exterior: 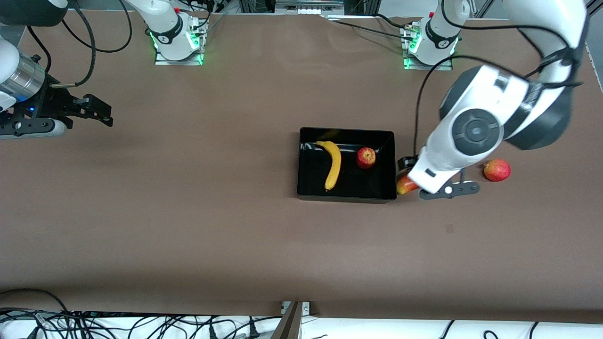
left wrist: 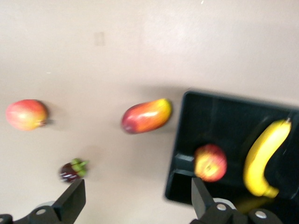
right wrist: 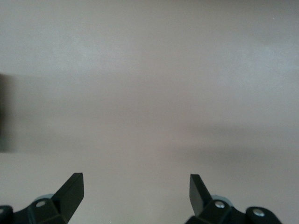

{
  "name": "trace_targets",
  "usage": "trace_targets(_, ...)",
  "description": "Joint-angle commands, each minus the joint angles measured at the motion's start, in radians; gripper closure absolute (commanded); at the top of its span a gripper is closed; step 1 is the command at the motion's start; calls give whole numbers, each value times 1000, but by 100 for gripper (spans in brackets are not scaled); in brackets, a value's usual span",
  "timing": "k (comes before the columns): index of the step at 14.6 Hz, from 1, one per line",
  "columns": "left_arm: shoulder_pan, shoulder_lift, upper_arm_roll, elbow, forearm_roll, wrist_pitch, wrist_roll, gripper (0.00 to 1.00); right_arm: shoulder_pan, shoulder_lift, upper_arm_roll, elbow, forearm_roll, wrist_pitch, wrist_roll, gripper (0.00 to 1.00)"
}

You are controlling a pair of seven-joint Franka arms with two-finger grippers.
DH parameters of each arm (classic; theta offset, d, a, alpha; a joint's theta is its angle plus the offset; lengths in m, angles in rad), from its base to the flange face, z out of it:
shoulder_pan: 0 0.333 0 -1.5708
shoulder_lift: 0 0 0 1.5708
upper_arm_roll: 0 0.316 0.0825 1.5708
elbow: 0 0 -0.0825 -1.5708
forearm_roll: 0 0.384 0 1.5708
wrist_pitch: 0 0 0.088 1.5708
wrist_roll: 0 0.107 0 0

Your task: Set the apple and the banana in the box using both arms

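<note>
The black box [exterior: 346, 130] sits mid-table. The yellow banana [exterior: 332, 165] and the small red apple [exterior: 366, 157] lie inside it, apart from each other. My left gripper [left wrist: 137, 200] is open and empty, over the bare table just beside the box wall [left wrist: 180, 154] at the left arm's end. In the front view it is mostly hidden under its own wrist. The left wrist view also shows the apple [left wrist: 210, 162] and the banana [left wrist: 266, 158] in the box. My right gripper [exterior: 106, 115] is open and empty, over the bare table at the right arm's end, also seen in the right wrist view [right wrist: 135, 191].
An oblong red-and-yellow mango-like fruit [exterior: 406, 184] lies on the table right beside the box, also in the left wrist view [left wrist: 145, 115]. A pinkish-red round fruit [exterior: 497, 170] lies closer to the left arm's end. A small dark purple fruit with green leaves [left wrist: 72, 170] lies by a left fingertip.
</note>
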Motion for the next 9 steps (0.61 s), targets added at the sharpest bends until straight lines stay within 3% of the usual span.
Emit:
trace_targets(1, 48, 7, -3, 72, -36, -91, 198, 0, -13, 5, 13, 16, -7, -4, 2, 0)
trace_targets(2, 54, -66, 39, 55, -102, -79, 302, 0, -13, 5, 13, 17, -5, -4, 2, 0)
trace_targets(6, -63, -330, 474, -156, -387, 57, 599, 0, -13, 6, 13, 17, -5, -4, 2, 0)
trace_targets(7, -90, -379, 536, -208, -403, 99, 621, 0, -13, 6, 13, 17, -5, -4, 2, 0)
trace_targets(9, -102, -477, 557, -325, -365, 182, 621, 0, -13, 5, 13, 17, -5, -4, 2, 0)
